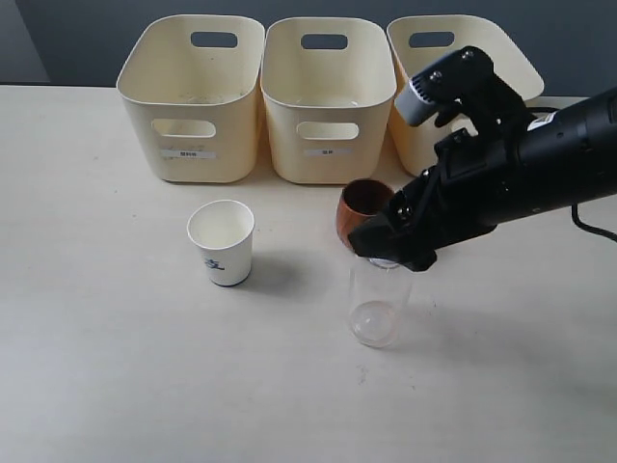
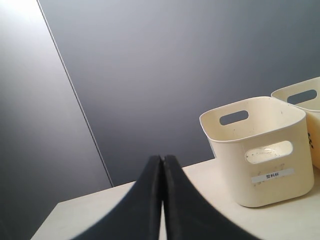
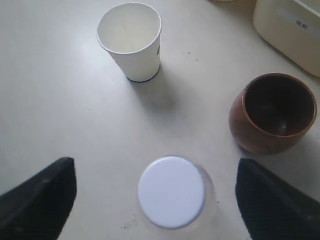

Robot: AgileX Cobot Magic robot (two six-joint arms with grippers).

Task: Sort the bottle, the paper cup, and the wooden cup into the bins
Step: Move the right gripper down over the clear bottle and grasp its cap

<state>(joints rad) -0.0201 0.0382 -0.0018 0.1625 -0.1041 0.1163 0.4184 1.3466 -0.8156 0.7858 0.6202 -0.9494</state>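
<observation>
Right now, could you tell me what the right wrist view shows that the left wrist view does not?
Only the right wrist view: the paper cup, the wooden cup and the bottle, its white cap between the open right gripper fingers. Only the left wrist view: the shut left gripper, a dark wall and a whole bin with its handle cut-outs. Both: the pale table and cream bins.
</observation>
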